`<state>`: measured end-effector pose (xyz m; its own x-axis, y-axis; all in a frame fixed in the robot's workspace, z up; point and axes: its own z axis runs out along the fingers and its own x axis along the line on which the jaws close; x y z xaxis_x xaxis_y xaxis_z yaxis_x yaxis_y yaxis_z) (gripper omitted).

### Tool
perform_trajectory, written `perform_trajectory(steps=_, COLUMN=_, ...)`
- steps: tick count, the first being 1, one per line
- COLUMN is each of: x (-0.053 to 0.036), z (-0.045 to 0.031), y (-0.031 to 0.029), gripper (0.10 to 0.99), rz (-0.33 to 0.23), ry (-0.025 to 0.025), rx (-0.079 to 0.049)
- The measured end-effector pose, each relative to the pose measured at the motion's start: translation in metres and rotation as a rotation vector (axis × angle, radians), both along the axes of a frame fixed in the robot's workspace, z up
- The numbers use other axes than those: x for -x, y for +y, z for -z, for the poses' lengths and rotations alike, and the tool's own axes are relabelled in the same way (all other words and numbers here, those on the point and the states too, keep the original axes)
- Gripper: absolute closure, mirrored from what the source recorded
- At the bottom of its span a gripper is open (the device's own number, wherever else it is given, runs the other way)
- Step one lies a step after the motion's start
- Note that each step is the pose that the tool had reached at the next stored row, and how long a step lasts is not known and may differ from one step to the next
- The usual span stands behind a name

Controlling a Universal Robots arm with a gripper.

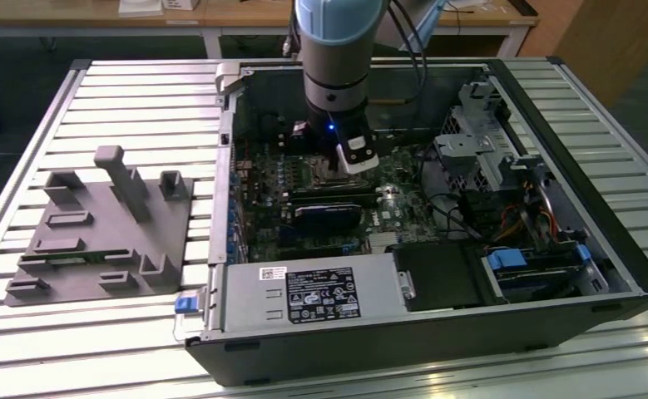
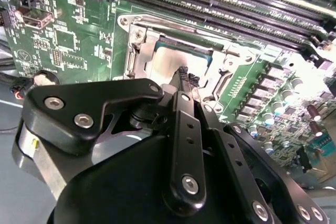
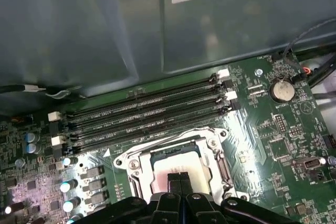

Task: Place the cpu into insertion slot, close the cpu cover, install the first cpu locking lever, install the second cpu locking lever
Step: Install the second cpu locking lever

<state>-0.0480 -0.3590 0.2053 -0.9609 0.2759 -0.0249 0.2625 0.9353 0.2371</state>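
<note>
End effector (image 3: 179, 181), fingertips pressed together and holding nothing, poised just above the cpu (image 3: 176, 169) seated in its socket, the cpu cover (image 3: 173, 148) framing it, near the motherboard's (image 3: 273, 129) memory-slot edge; recommended handling: press squarely, gently, keeping cover flat.

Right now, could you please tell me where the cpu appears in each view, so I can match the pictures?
Exterior view: too small to tell apart; its socket is the dark square under the arm.
Second wrist view: the cpu is the pale square just beyond the hand.
First wrist view: the cpu lies right by the hand.
Shared landmark: the black memory slots beside the socket.
</note>
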Motion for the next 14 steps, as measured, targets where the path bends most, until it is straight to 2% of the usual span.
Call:
perform_trajectory(steps=7, x=-0.0001, z=-0.0078, y=0.001, gripper=0.98, rz=0.0, ry=0.0, rx=0.009)
perform_trajectory(steps=14, x=-0.0001, z=-0.008, y=0.0009, gripper=0.98, rz=0.0, ry=0.0, rx=0.011)
